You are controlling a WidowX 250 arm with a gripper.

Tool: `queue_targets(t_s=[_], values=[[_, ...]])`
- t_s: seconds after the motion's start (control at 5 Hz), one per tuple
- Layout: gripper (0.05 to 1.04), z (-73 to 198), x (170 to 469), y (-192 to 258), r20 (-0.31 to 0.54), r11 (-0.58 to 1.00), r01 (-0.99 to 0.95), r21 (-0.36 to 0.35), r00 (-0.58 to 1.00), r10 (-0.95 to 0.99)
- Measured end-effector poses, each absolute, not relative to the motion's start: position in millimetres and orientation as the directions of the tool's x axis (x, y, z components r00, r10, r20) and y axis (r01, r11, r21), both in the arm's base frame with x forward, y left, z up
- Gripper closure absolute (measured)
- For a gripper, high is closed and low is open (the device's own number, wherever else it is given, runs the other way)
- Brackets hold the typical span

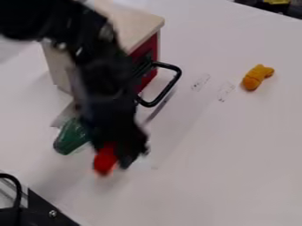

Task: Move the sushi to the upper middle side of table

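The black gripper [125,154] hangs low over the table, left of the middle in the camera view, and is blurred. Right against its left side is a bright red piece [105,160], partly covered by the gripper; it may be the sushi, though its shape is unclear. Whether the gripper holds it cannot be made out.
A green object [71,136] lies just left of the gripper. Behind the arm stands a cream and red box [147,30] with a black handle [172,84] sticking out. An orange-yellow toy [256,77] rests on the white table [224,154] at upper right.
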State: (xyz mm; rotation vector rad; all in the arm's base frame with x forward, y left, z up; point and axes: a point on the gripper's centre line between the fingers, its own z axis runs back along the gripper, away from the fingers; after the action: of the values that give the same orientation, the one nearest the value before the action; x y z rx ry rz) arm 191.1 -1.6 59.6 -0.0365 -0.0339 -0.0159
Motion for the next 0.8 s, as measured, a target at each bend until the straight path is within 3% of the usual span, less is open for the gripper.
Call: queue_targets(t_s=[0.4,0.6,0.8], values=[[0.517,107,290,-45,0.055,0.997,-0.072,-0.007,0.996,0.073],[0.517,107,342,-42,0.070,0.994,-0.107,0.032,0.992,0.104],[0.517,84,386,-30,0.035,0.987,-0.149,0.052,0.989,0.147]])
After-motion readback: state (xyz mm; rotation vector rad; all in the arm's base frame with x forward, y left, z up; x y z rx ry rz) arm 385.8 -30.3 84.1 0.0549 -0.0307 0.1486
